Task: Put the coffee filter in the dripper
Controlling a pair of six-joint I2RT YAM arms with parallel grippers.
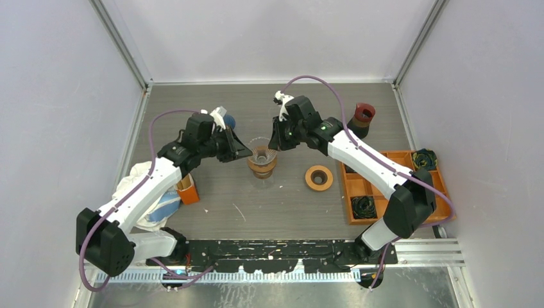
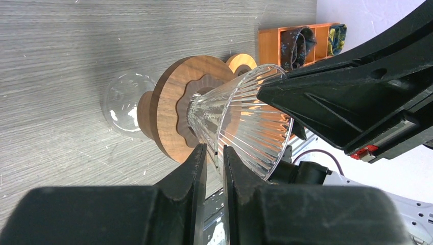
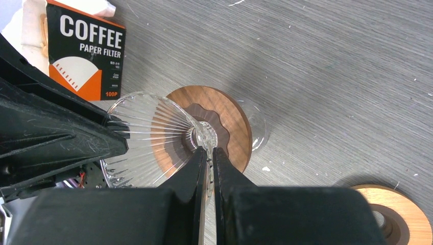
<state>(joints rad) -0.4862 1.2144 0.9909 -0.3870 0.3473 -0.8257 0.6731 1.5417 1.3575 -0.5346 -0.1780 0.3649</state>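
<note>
The dripper point(image 1: 263, 159) is a clear ribbed glass cone in a round wooden collar point(image 2: 168, 109), at the table's middle. My left gripper point(image 1: 249, 153) is shut on the cone's glass wall from the left, which shows between its tips in the left wrist view point(image 2: 215, 150). My right gripper point(image 1: 274, 142) is shut on the glass at the cone's upper rim from the right point(image 3: 210, 151). The cone point(image 3: 148, 132) holds no filter. An orange and black coffee paper filter box point(image 3: 84, 51) stands on the left point(image 1: 187, 190). No loose filter shows.
A wooden ring point(image 1: 319, 178) lies right of the dripper. An orange compartment tray point(image 1: 385, 186) with dark items sits at the right. A dark red-topped vessel point(image 1: 362, 119) stands at the back right. A white and blue cloth point(image 1: 138, 183) lies by the filter box.
</note>
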